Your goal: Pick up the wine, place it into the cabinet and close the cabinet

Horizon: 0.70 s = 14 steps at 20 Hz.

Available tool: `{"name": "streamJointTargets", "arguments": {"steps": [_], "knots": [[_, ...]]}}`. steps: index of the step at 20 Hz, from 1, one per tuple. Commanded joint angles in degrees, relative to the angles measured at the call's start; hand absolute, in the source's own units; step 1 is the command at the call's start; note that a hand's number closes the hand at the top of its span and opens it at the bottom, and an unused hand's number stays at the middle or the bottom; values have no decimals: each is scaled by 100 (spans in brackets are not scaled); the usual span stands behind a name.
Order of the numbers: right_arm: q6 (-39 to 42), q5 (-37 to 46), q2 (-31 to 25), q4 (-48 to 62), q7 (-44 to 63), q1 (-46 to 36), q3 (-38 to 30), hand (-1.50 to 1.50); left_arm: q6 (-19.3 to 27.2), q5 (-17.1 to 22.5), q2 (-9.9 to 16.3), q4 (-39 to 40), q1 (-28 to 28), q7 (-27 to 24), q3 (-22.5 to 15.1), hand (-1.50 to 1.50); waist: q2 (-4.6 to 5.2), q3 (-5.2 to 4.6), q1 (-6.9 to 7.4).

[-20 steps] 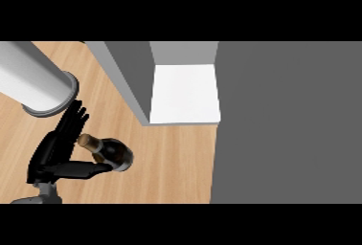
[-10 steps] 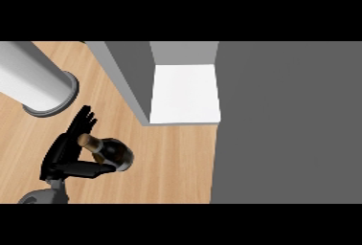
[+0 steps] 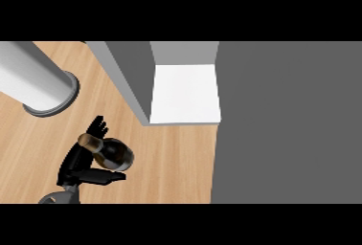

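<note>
the biggest thing from up here is a flat dark grey surface point(image 3: 286, 124) that fills the whole right side of the view, its left edge running straight down past the cabinet. next comes the wooden table point(image 3: 170, 162), light tan with the grain running across it, taking up the left and middle.

at the top middle stands the cabinet point(image 3: 130, 76), grey walls and an open front, with a bright white floor panel point(image 3: 185, 93) showing inside it. its near corner sits just above and to the right of the bottle.

in the upper left a pale grey column point(image 3: 32, 79) slants in from the corner, ending in a round darker rim at its base.

lower left is the only robot hand point(image 3: 79, 158) i can see, black, rising from the bottom edge on a grey wrist. which arm it belongs to i cannot tell for sure; it shows at the view's left side. its straight fingers point(image 3: 97, 127) point up toward the cabinet while the thumb point(image 3: 99, 178) juts out to the right under the bottle, so the hand is open around the wine bottle point(image 3: 113, 153), not yet clasping it. the bottle is seen from above: dark rounded body with a brown top against the palm. it sits over the table, left of and below the cabinet opening, outside the cabinet.
</note>
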Motion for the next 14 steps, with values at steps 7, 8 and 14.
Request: {"name": "streamJointTargets", "arguments": {"steps": [7,8,14], "knots": [[-135,-288,-34,-1449,757,208,154,-150,-148,286,-138,1122,-368,-683,364,-150,0,-4,-25],[-112,-666,-39,-1282,718,-27,-231,-150,-100,364,-290,850,-366,-434,291,-150,3,2,23],[-161,-295,-85,-1562,791,281,128,-150,-337,777,-309,1645,-683,-816,710,-150,-3,-6,-56]]}}
